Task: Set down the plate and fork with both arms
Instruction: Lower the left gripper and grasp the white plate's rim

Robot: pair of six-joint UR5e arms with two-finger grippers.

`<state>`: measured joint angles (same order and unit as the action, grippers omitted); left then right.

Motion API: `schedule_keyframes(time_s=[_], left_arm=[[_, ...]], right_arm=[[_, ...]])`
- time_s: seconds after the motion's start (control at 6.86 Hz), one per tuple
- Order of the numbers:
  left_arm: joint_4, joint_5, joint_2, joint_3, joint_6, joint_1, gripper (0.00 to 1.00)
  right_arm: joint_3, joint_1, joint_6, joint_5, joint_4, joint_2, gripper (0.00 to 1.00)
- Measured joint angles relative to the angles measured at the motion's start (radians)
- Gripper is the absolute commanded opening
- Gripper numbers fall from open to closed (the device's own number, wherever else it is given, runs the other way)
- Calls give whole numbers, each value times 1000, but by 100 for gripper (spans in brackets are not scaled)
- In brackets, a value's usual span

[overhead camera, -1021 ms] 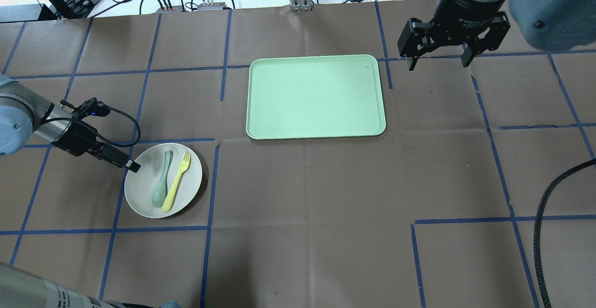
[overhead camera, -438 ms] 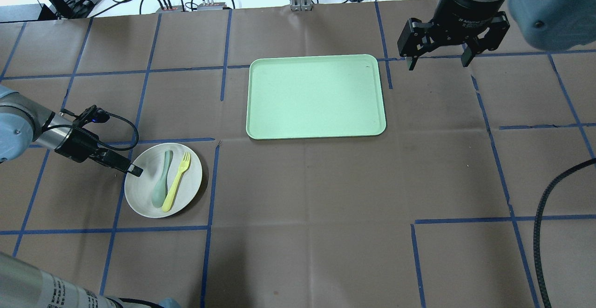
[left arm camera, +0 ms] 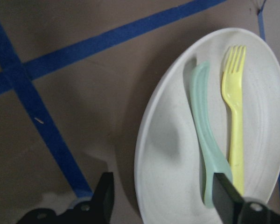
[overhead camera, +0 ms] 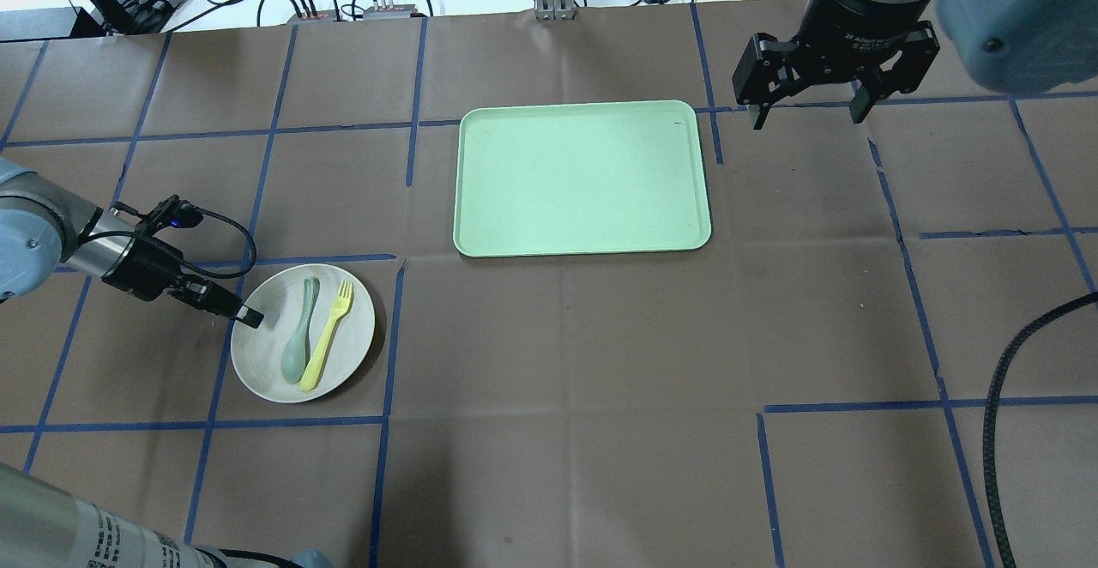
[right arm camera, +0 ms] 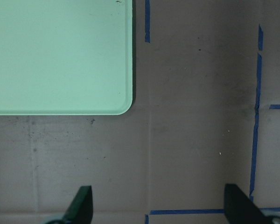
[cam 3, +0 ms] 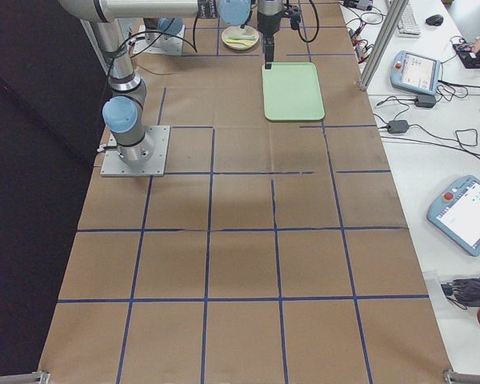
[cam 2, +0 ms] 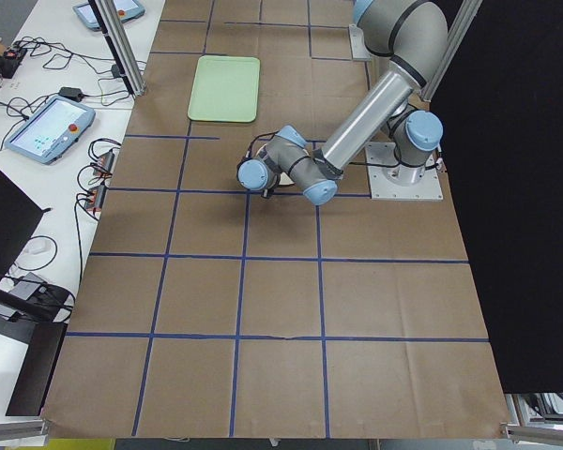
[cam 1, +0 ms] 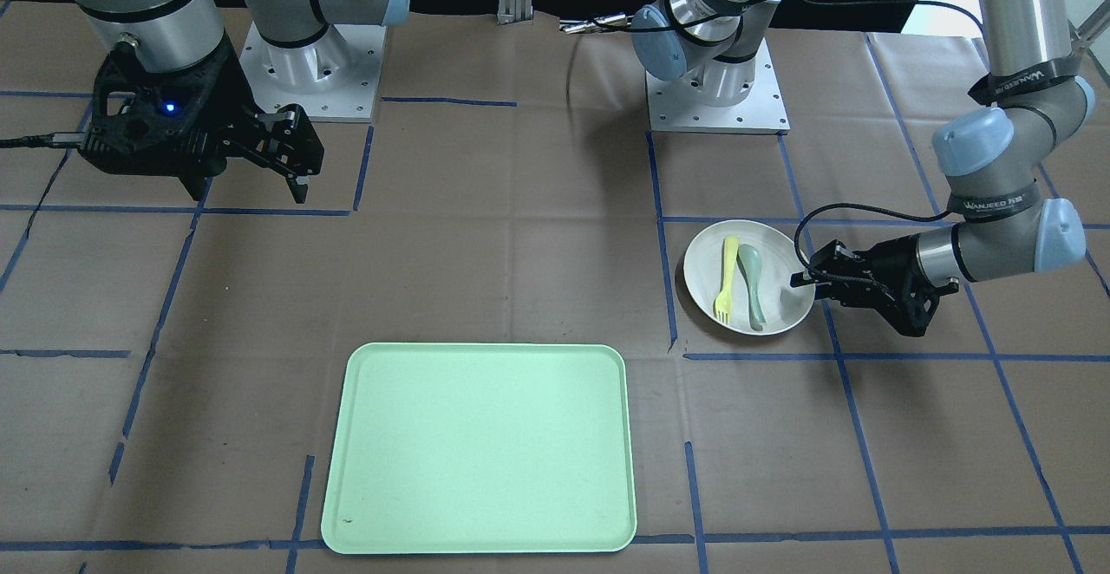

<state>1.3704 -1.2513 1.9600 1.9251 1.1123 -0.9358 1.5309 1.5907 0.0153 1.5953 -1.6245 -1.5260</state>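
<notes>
The off-white plate (overhead camera: 353, 328) lies on the table at the near left, with the pale-yellow fork (overhead camera: 330, 332) and a grey-green spoon (overhead camera: 298, 336) side by side in it. My left gripper (overhead camera: 249, 317) is open and low at the plate's left rim. In the left wrist view (left arm camera: 165, 200) one finger is outside the rim and one is over the plate (left arm camera: 168, 158), beside the spoon (left arm camera: 207, 144) and fork (left arm camera: 234, 116). My right gripper (overhead camera: 806, 115) is open and empty, hovering right of the tray's far right corner.
A rectangular light-green tray (overhead camera: 582, 178) lies in the middle of the table's far half; its corner shows in the right wrist view (right arm camera: 60, 56). Cables and boxes lie beyond the far edge. A black cable (overhead camera: 999, 396) hangs at the near right.
My left gripper has moved a little toward the plate and its tip has settled lower at the plate's left rim. The right gripper has not moved.
</notes>
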Motion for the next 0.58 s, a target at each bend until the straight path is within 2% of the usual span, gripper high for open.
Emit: schedule_keyframes(time_s=[0.58], left_arm=[[5, 2, -5, 1, -10, -1, 15]], right_arm=[[0, 0, 0, 0, 0, 1, 100]])
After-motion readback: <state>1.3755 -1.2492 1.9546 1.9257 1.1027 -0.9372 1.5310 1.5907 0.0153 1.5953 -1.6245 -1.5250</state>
